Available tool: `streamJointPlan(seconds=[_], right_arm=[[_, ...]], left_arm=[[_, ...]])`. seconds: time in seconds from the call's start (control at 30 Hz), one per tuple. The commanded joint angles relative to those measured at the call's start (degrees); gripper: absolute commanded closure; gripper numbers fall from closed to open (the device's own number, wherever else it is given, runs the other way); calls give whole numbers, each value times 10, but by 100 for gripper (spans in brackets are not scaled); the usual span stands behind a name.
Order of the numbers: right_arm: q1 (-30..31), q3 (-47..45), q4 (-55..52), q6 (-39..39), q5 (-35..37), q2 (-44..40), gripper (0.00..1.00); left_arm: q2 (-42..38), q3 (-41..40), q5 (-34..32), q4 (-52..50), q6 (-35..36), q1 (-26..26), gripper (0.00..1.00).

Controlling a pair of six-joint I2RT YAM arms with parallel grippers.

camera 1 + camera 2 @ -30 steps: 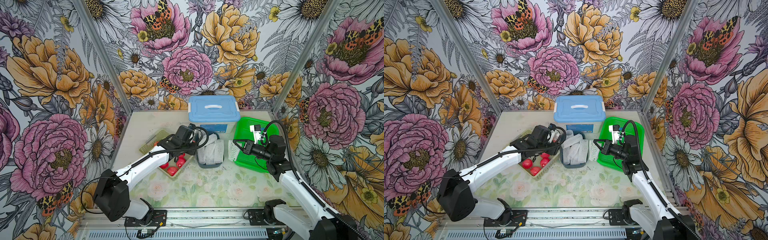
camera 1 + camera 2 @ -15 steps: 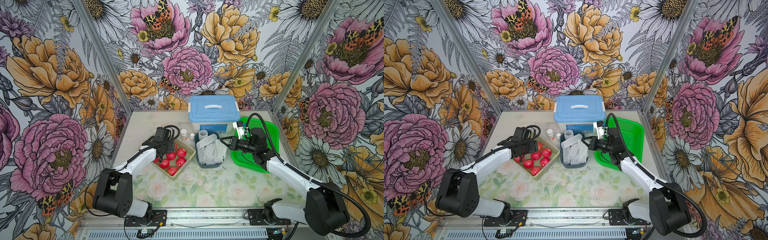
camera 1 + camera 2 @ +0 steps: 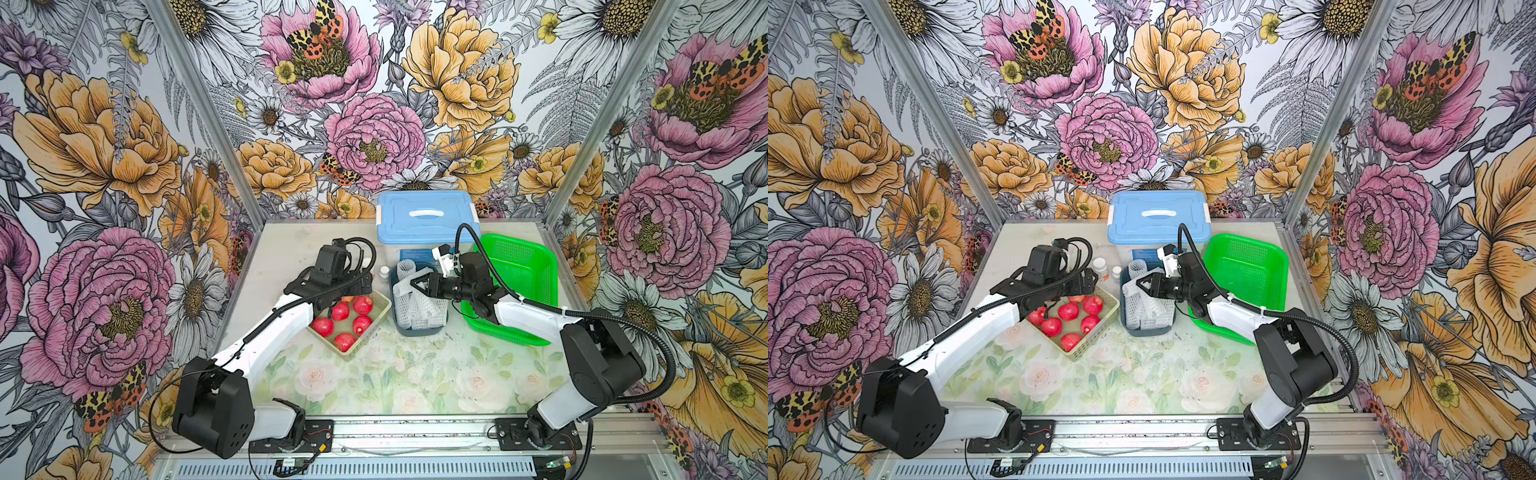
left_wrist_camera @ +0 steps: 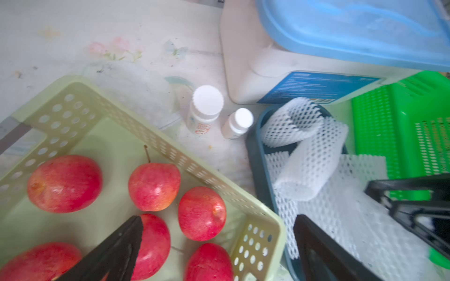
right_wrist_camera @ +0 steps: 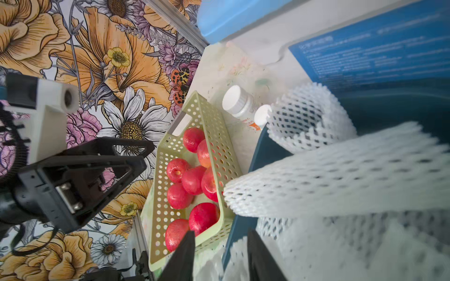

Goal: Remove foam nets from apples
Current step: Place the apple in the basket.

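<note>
Release step | right fingers point(image 5: 258, 258) apart over blue bin point(image 3: 415, 331), foam nets point(image 3: 417, 309) piled inside | left fingers point(image 4: 117, 250) wide apart, empty, above bare apples point(image 4: 153, 186) in basket point(image 4: 155, 143) | I lift straight up so mesh cannot snag.

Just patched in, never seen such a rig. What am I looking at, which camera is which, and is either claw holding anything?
Two white robot arms, each with a two-finger gripper, work at a floral table. Both wide pictures come from one overhead camera pair; the close-ups from wrist cameras. On the table: bare red apples in a pale perforated basket, white foam mesh nets in a dark blue bin, a green lattice basket, a blue-lidded storage box, two small white bottles. The left gripper and right gripper are open, empty.
</note>
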Motion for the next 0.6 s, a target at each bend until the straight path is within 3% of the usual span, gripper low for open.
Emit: streamJointPlan(seconds=[0.0, 0.1, 0.37, 0.57], right_arm=[[0, 41, -4, -25, 26, -5, 50], [0, 70, -41, -41, 26, -8, 47], [-1, 126, -114, -74, 38, -42, 7], [-15, 111, -130, -77, 57, -71, 3]], left_arm=[[-2, 19, 30, 12, 26, -9, 1], [-1, 23, 32, 12, 27, -9, 1], [-34, 8, 51, 35, 25, -1, 1], [-46, -5, 49, 34, 10, -6, 1]])
